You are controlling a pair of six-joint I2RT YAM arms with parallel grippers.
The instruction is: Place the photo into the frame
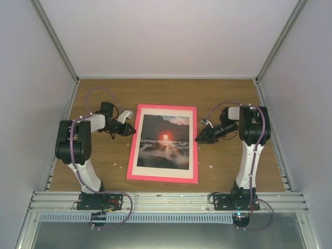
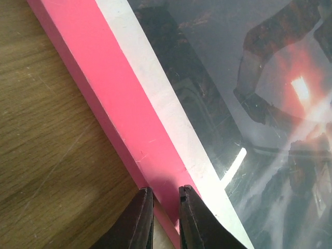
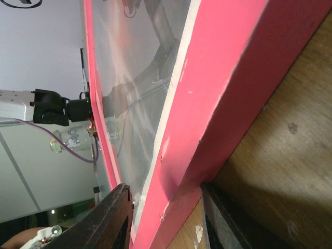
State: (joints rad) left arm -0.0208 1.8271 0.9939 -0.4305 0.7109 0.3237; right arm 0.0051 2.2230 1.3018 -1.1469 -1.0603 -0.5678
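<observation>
Pink all round, the frame [image 1: 161,178] lay flat on the wooden bench [image 1: 228,104] in the view from above. The photo [image 1: 165,141] showed behind its pane, inside a white border. The left tool [image 1: 134,132] sat at the frame's left edge and the right tool [image 1: 197,139] at its right edge.

From the left wrist, the fingers [image 2: 139,223] stood almost together with the rim running into the gap. Whether they pinched it I could not tell.

From the right wrist, the tool was clamped across the rim.

To my eye, a firm hold on one side only could twist the frame or let it slip, and the photo could shift inside.
</observation>
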